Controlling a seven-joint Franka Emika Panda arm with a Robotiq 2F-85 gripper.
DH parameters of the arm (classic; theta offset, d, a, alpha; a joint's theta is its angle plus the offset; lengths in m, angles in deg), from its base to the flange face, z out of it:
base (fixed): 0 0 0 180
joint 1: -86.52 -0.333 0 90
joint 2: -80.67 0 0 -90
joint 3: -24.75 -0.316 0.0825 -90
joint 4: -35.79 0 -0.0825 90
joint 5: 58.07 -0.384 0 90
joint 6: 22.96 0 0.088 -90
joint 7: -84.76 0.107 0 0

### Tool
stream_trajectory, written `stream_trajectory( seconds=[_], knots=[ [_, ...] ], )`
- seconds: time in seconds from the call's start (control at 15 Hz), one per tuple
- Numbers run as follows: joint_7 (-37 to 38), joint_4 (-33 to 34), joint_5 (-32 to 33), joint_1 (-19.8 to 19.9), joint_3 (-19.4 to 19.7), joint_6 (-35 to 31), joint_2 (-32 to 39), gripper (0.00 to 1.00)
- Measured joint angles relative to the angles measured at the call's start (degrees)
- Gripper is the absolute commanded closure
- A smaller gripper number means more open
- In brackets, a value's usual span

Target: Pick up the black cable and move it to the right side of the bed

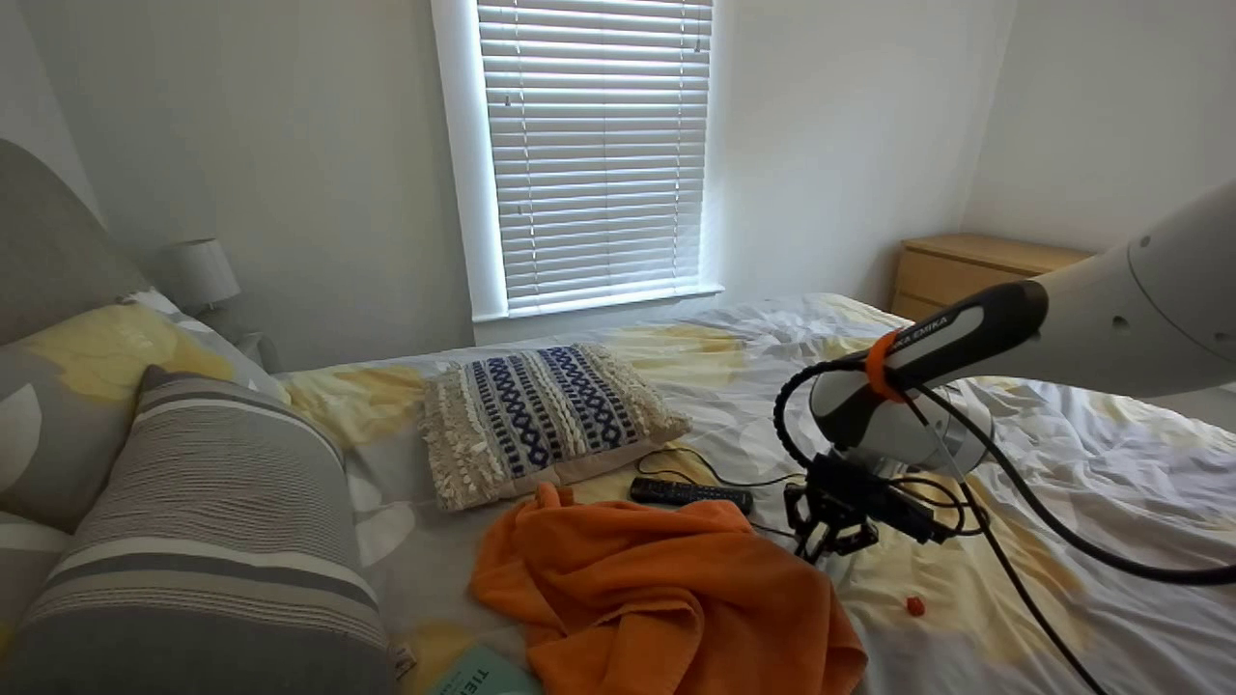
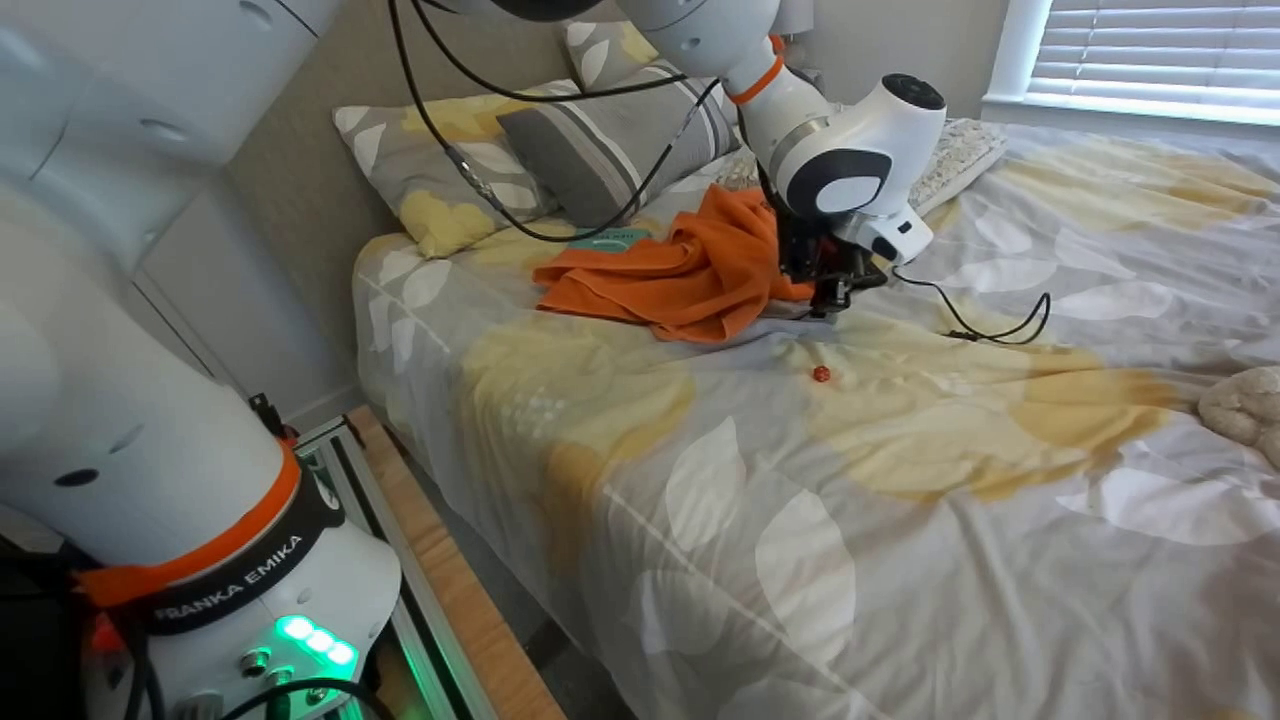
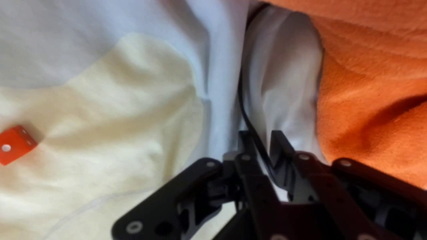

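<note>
The black cable [image 1: 763, 484] lies in loose loops on the bed [image 2: 900, 570] between the patterned cushion and my gripper. A loop with a small dark block shows in an exterior view [image 2: 1043, 318]. In the wrist view the cable [image 3: 246, 116] comes from under the orange cloth and runs between my fingers. My gripper [image 3: 261, 138] is down at the sheet, partly open, with a gap between the fingers wider than the cable. In both exterior views the gripper [image 1: 816, 545] [image 2: 828, 303] is beside the orange cloth; its fingertips are small and dark there.
An orange cloth [image 1: 666, 589] lies against the gripper's side. A remote [image 1: 690, 494] and a patterned cushion [image 1: 550, 415] are behind it. A red die [image 3: 16, 143] is near the gripper. A striped pillow [image 1: 212, 502], teal book [image 1: 488, 673] and plush toy [image 2: 1245, 410] are farther off.
</note>
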Motion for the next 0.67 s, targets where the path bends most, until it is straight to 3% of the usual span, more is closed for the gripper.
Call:
stream_trajectory(
  seconds=[0.4,0.67],
  knots=[
    [0.0,-0.8,0.3,0.0,0.1,0.1,-1.8,0.98],
    [1.5,-1.7,1.2,0.3,2.4,3.0,-5.2,0.98]
  ],
)
